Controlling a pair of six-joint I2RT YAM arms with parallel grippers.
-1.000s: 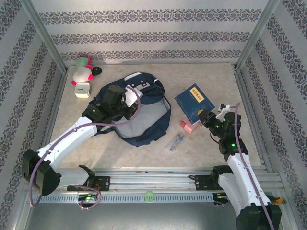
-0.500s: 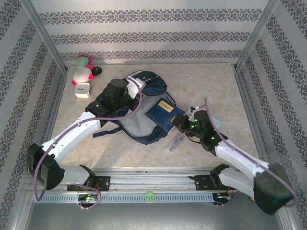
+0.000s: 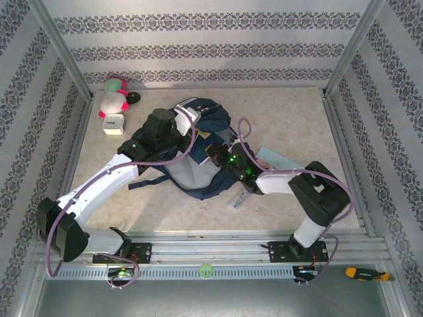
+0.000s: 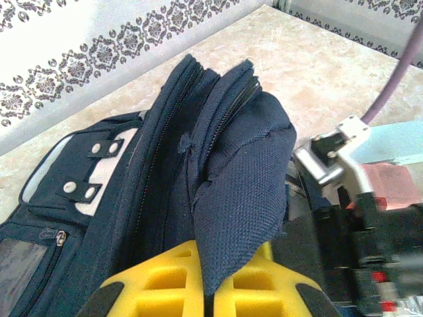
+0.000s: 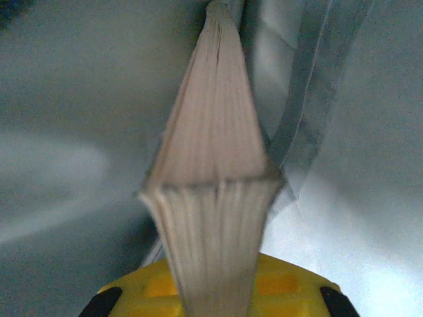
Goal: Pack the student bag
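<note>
Beige desk (image 3: 291, 119) centre: student bag (image 3: 210, 120) held open by left claw (image 4: 206, 284) pinching its flap; book (image 5: 211, 165), out over desk a second ago, now inside bag, clamped in right claw (image 5: 215, 290), ready for release.

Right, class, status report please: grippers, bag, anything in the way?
Left gripper shut on student bag flap, mouth open. Right gripper shut on book, inside bag. Nothing seen blocking.

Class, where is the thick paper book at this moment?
In the right wrist view, the pale-paged book sits clamped in the right gripper, inside the grey lining of the navy-blue fabric backpack at the centre of the table.
</note>
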